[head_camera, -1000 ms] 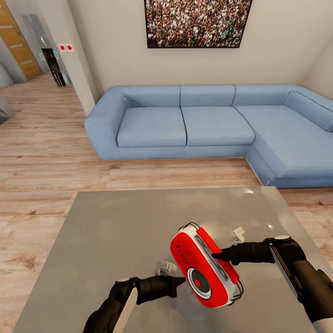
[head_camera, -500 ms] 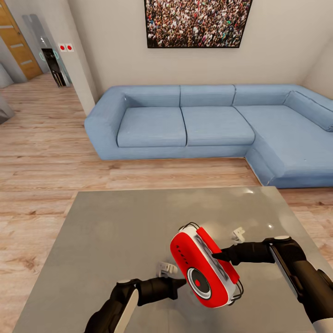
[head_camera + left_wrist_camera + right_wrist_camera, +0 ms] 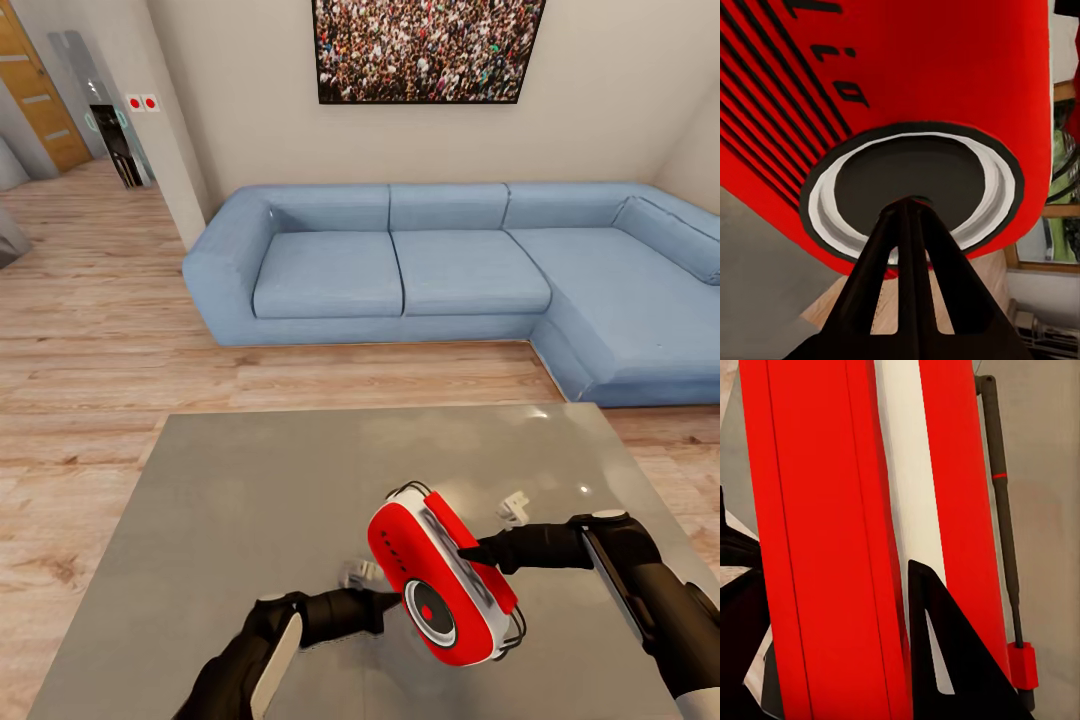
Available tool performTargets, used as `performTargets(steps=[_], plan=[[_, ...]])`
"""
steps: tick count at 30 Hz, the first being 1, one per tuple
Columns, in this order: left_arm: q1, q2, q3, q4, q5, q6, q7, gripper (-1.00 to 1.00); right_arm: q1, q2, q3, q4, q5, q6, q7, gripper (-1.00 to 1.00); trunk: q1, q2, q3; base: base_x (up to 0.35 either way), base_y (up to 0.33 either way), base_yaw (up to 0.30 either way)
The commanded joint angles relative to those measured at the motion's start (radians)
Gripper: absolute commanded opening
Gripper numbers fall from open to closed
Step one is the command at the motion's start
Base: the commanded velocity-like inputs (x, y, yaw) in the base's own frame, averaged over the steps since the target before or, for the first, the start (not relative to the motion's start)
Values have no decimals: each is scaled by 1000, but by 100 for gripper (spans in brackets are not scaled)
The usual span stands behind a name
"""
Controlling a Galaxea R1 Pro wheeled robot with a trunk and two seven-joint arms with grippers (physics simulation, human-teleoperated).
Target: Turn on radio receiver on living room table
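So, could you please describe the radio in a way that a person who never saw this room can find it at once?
In front of the blue sofa stands a low table with a glossy grey top. Above its near part the radio receiver sits tilted between two black arms. It is the only red thing there: rounded, with a white-grey side band, a broad red handle on thin black wires and a round dial on its face.

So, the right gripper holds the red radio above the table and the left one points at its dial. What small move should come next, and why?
Probably a short push forward with the left gripper. In the left wrist view its closed fingers meet at the centre of the round dial on the radio receiver, at or nearly touching it. The right gripper clamps the radio by its handle, lifted off the table, so it should hold against the press.
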Motion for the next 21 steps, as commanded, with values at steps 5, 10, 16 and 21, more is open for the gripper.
performTargets(steps=[5, 10, 16, 21], plan=[[-21, 0, -2, 44, 15, -20, 0, -100, 0, 0, 0, 0, -7, 4, 0, -100, 0, 0, 0, 0, 0, 0], [-25, 0, -3, 56, 19, -37, 1, -100, 0, 0, 0, 0, -7, 4, 0, -100, 0, 0, 0, 0, 0, 0], [-25, 0, -3, 71, 20, -40, 2, -100, 0, 0, 1, 0, -7, 3, 0, -100, 0, 0, 0, 0, 0, 0], [-26, 0, -4, 80, 21, -41, 2, -100, 0, 0, 1, 0, -7, 3, 0, -100, 0, 0, 0, 0, 0, 0]])
